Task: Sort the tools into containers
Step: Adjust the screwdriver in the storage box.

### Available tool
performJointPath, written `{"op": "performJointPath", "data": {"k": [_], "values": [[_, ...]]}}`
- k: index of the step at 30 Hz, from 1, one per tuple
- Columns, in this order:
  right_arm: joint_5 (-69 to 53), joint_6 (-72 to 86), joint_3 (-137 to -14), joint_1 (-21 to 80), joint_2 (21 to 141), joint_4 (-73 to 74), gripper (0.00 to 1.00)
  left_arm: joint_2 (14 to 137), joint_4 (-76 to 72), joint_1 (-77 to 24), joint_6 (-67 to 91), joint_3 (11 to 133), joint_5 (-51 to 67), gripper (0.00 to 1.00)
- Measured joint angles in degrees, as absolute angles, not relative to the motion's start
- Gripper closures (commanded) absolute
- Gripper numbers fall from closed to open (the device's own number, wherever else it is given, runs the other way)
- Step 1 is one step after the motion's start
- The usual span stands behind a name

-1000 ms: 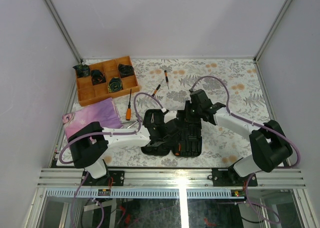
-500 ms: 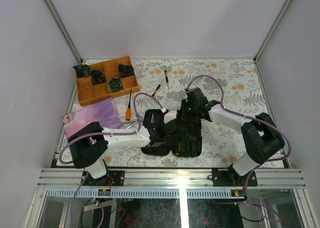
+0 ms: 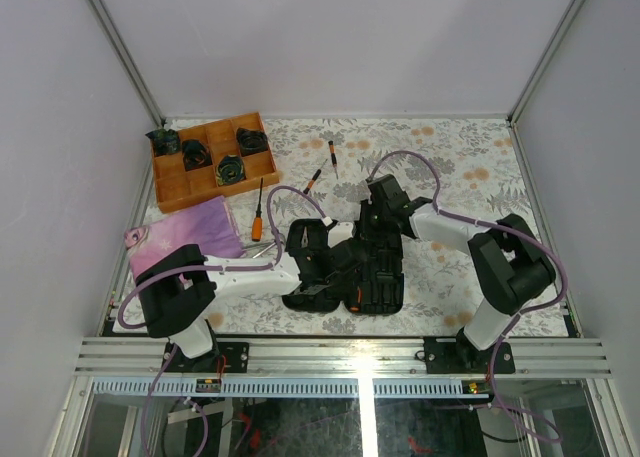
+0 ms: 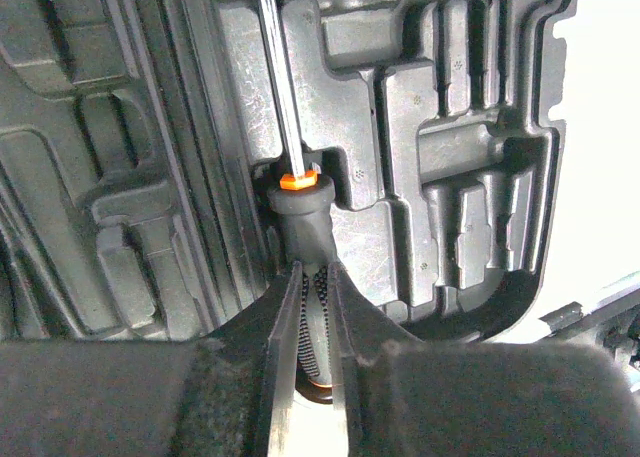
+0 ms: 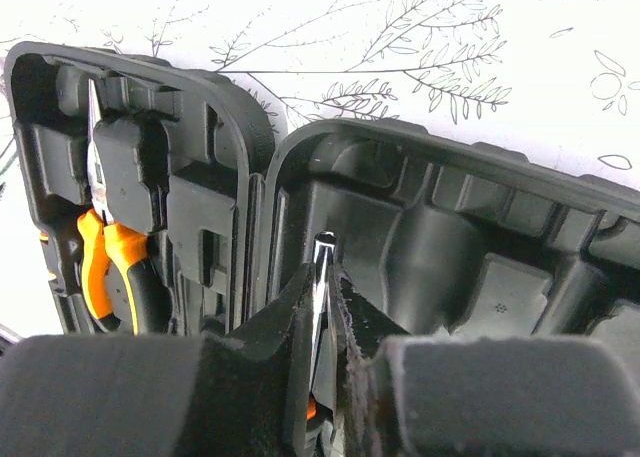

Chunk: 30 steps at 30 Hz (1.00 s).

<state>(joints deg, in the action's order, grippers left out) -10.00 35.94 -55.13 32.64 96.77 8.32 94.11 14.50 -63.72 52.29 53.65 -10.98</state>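
Note:
The black tool case (image 3: 385, 287) lies open in the table's middle. My left gripper (image 3: 308, 239) is over its right half; in the left wrist view it (image 4: 312, 273) is shut on the black handle of a screwdriver (image 4: 299, 199) with an orange collar, lying along a moulded slot. My right gripper (image 3: 373, 219) is over the case's far edge; in the right wrist view it (image 5: 322, 277) is shut on a thin shiny steel shaft (image 5: 323, 252) above the case (image 5: 480, 247). Orange-handled pliers (image 5: 105, 267) sit in the other half. Whether both hold one tool I cannot tell.
An orange-handled screwdriver (image 3: 258, 213) and two short drivers (image 3: 313, 180) (image 3: 332, 157) lie loose beyond the case. The wooden divided tray (image 3: 172, 185) with dark items stands at the far left, a purple cloth (image 3: 190, 232) in front of it.
My right arm has swung left, and its gripper has moved a little left and farther over the case's far edge. The left arm has not moved.

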Motion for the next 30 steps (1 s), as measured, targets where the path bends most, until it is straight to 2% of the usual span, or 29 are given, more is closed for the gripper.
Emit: {"op": "performJointPath", "data": {"k": [15,22,30], "values": [[-9.98,34.92,-58.78,32.62,99.9,11.53,0.88,93.8,14.66,-63.72,52.27,53.65,-11.22,0.9],[-8.78,34.17,-61.71,33.32,101.82,14.5,1.0,93.67,14.63,-63.72,52.27,53.65,-11.57,1.0],[-4.82,32.77,-65.41,35.07,104.14,18.41,1.0,93.56,15.07,-63.72,52.27,54.19,-11.92,1.0]]}}
